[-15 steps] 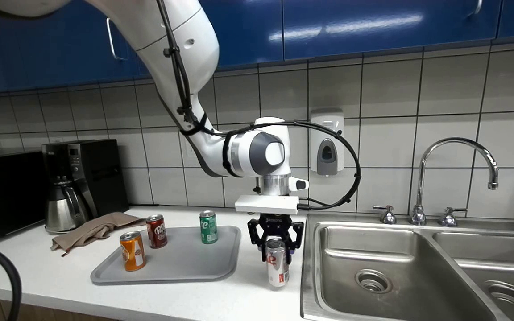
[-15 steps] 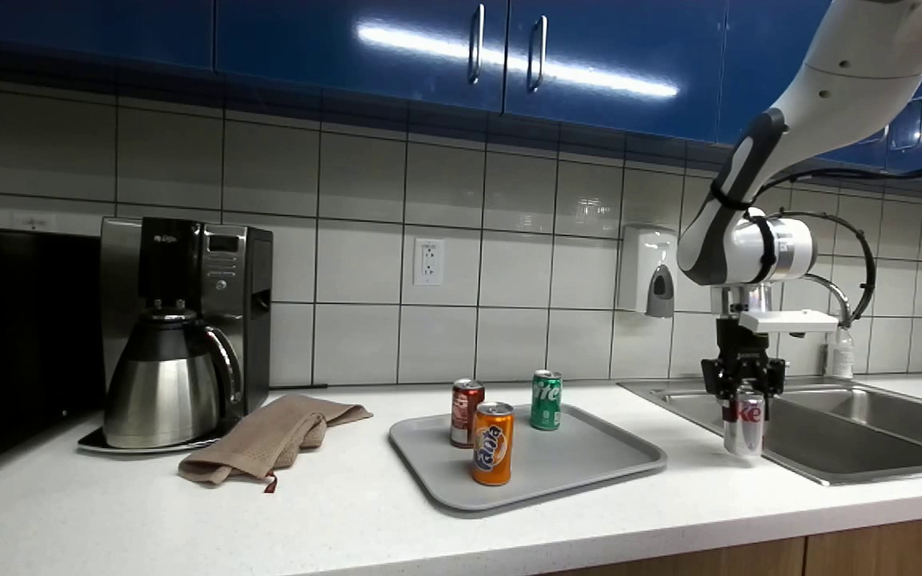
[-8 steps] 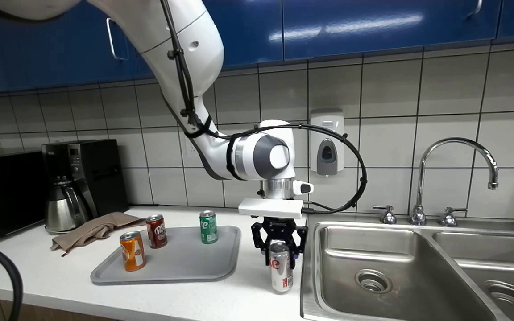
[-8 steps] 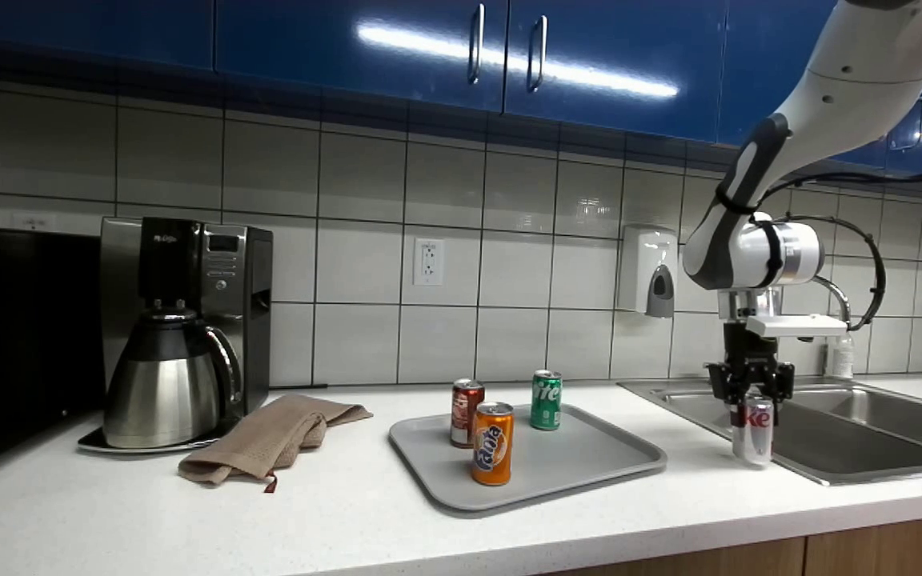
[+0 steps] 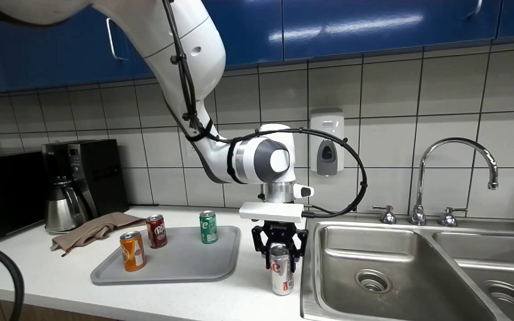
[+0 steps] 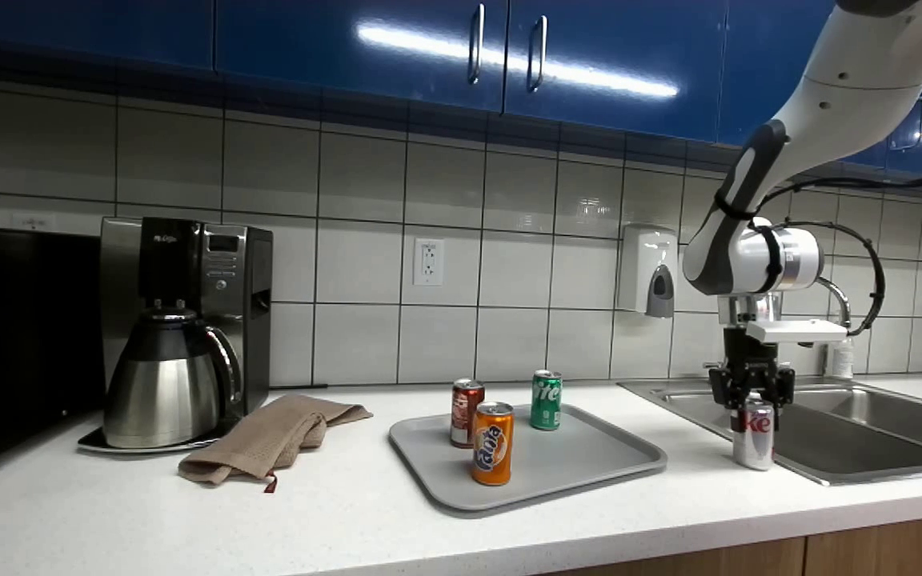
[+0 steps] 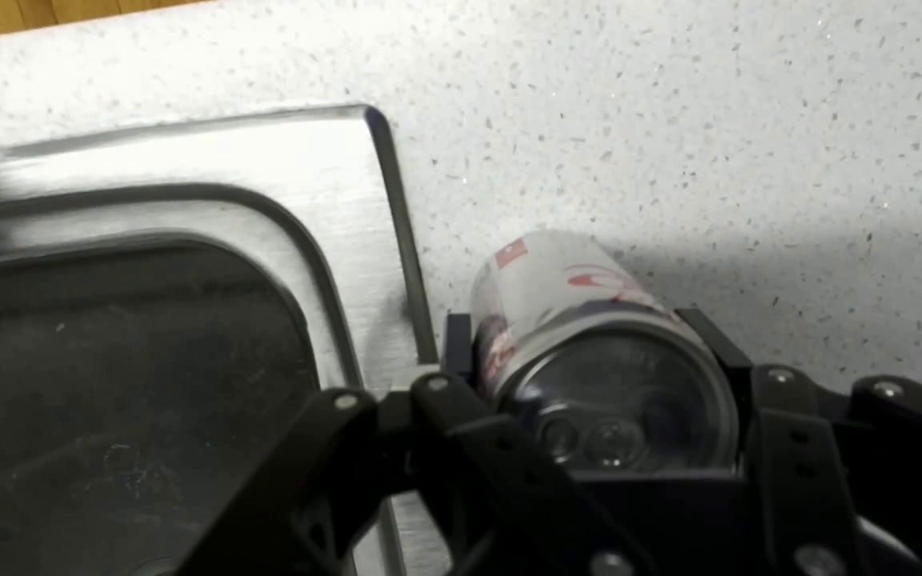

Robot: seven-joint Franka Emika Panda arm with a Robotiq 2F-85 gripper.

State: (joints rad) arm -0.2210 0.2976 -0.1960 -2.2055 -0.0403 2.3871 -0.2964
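Pointing straight down with the gripper (image 5: 280,266), drawn in snugly on one thing, with no slack made out in the wrist view. Has hold of the silver can (image 5: 281,281) and nothing else, by the upper half, with the fingers (image 7: 458,344) against opposite flanks. Off to no side of the gripper, then, but directly below and in line with it: upright or very nearly so, with the long axis running along the gripper's own line of pointing. Apparently standing on the counter (image 5: 248,296), just below the fingertips, though hard to be sure of contact at the base. Only one arm (image 5: 203,67) to reckon with, so no nearer hand to choose.

Just beside one finger: the sink (image 7: 349,200), with a strip of counter between can and rim. On the opposite side of the gripper, near but apart: the tray (image 5: 181,256). Bears, nearest the gripper, the green can (image 5: 208,227); farther out, the red can (image 5: 156,231) and the orange can (image 5: 132,251), all upright. Past the tray, farther again from the gripper: the cloth (image 5: 98,229), then the coffee maker (image 6: 181,336). Behind and above the fingertips, on the wall (image 5: 391,142): the dispenser (image 5: 327,125).
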